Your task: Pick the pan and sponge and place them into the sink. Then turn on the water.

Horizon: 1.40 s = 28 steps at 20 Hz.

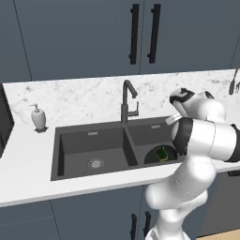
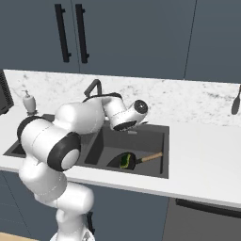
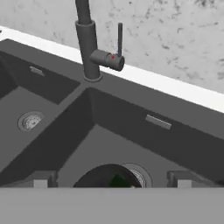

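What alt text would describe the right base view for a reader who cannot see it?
The pan lies in the sink with the sponge on it, its wooden handle pointing right. The white arm bends over the basin, in front of the dark faucet; a soap dispenser stands at left.

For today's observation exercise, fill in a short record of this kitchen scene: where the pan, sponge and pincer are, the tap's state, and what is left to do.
pan: in the sink's right basin, wooden handle below the rim
sponge: lying in the pan
pincer: open, holding nothing, above the right basin, facing the faucet
water: none running from the spout
soap dispenser: on the counter, left of the sink
remaining: turn on the water
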Motion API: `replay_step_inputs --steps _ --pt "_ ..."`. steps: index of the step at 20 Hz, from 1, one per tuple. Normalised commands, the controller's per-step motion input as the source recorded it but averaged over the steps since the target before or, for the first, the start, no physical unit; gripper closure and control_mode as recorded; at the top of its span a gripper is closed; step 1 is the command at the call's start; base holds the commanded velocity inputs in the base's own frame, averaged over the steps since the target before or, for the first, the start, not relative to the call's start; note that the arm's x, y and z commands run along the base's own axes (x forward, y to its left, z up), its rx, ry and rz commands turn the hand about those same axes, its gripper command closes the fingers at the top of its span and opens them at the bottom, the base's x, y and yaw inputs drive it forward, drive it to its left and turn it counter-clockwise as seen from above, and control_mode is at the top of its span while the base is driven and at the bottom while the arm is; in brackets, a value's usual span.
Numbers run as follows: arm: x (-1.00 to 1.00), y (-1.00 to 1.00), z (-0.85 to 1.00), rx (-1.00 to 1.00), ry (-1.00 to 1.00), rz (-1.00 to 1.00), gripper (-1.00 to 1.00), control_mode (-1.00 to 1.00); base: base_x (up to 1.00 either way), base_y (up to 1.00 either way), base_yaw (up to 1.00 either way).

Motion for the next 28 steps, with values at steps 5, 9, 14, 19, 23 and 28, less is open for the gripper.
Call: replay_step_inputs --steps 5,9,14,19,23,28 --pt "-0.01 0.41 0.19 -0.21 -0.42 0.32 -1.00 -1.00 0.00 0.00 0.00" --pt "-0.10 0.22 0.12 -0.04 -0.34 0.05 -1.00 -1.00 0.00 0.00 0.00" --pt "0.00 0.00 0.33 0.10 -0.20 -0.07 -1.00 -1.00 0.00 0.00 0.00" --pt "-0.01 0.00 0.34 0.18 -0.10 0.00 -1.00 -1.00 0.00 0.00 0.00" --pt "0.01 0.00 0.06 0.13 0.00 0.05 -1.00 -1.00 0.00 0.00 0.00" --pt "0.24 -0.01 0.00 0.01 0.01 0.00 -1.00 -1.00 0.00 0.00 0.00"
